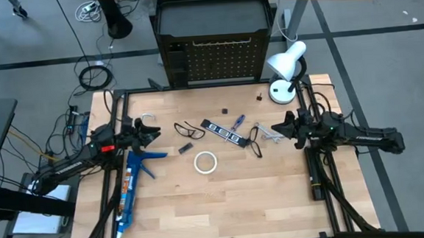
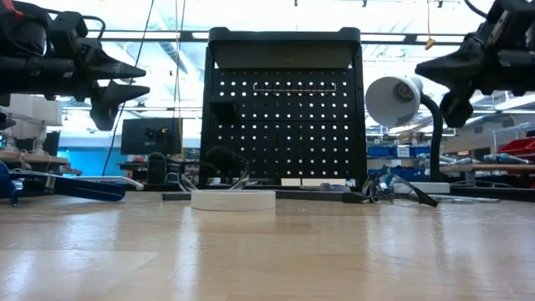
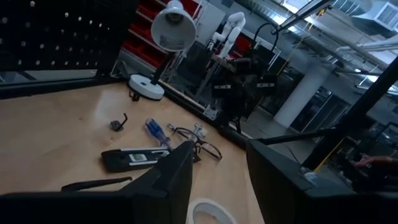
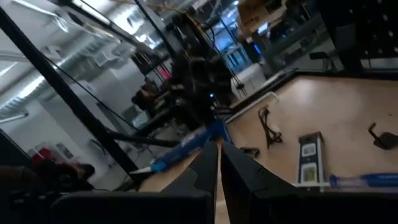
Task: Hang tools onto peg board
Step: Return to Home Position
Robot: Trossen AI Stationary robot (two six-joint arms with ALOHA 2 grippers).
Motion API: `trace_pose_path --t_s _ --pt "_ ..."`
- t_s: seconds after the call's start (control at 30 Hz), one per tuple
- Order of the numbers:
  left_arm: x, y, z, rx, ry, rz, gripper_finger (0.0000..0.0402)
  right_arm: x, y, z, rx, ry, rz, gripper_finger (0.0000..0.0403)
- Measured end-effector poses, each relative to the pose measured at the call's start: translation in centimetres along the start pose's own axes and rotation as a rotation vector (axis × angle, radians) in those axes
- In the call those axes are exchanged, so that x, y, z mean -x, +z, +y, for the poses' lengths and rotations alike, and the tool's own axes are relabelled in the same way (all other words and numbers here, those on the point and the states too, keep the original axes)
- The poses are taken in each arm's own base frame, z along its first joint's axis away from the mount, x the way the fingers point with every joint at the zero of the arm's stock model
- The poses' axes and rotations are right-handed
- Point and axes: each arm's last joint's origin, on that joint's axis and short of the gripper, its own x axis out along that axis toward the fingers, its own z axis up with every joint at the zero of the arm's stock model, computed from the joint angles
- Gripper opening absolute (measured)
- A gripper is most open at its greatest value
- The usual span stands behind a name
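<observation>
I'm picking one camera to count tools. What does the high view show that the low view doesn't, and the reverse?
High view only: floor cables. Low view only: the room behind, with a monitor. Both: the peg board, white tape ring, desk lamp, and the left end effector and right end effector above the table.

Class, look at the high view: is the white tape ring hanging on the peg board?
No, the white tape ring lies flat on the table, well apart from the peg board.
</observation>
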Motion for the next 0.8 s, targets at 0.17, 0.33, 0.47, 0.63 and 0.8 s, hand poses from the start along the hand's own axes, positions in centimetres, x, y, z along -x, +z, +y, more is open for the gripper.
trace_pose_path --t_s 0.17,0.33,0.47,0.63,0.8 --pt "0.0 -0.1 0.0 0.002 0.005 0.007 0.0156 0.0 0.0 0.0 0.000 -0.003 0.002 0.0025" --pt "0.0 -0.1 0.0 0.003 -0.004 0.013 0.0156 0.0 0.0 0.0 0.000 -0.003 0.002 0.0023" --pt "-0.1 -0.4 -0.4 0.005 -0.041 0.036 0.0156 0.0 0.0 0.0 0.000 -0.002 0.002 0.0026" --pt "-0.1 -0.6 -0.9 0.008 -0.089 0.065 0.0156 0.0 0.0 0.0 0.000 -0.001 0.002 0.0027" --pt "-0.1 -0.8 -1.1 0.009 -0.114 0.079 0.0156 0.0 0.0 0.0 0.000 -0.001 0.003 0.0023"
